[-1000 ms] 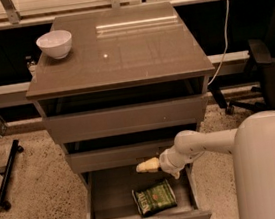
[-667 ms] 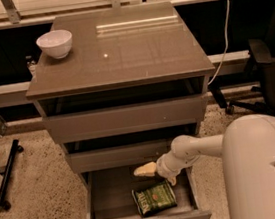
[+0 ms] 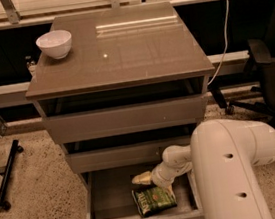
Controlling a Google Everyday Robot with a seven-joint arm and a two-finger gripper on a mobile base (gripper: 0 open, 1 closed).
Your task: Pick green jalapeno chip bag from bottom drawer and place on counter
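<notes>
The green jalapeno chip bag [image 3: 154,200] lies flat inside the open bottom drawer [image 3: 106,201], toward its right front. My gripper [image 3: 140,179] reaches into the drawer from the right on the white arm [image 3: 226,170]. It hovers just above and behind the bag's upper edge, its pale tip pointing left. The counter [image 3: 129,47] is the glossy grey-brown top of the cabinet, well above the drawer.
A white bowl [image 3: 54,44] stands on the counter's back left corner. The two upper drawers [image 3: 124,121] are shut or nearly shut. A black office chair [image 3: 269,79] stands at the right. A black stand leg [image 3: 7,174] lies on the speckled floor at the left.
The arm has swung further into view and the gripper has moved left and down inside the drawer, closer to the bag. The bag has not moved.
</notes>
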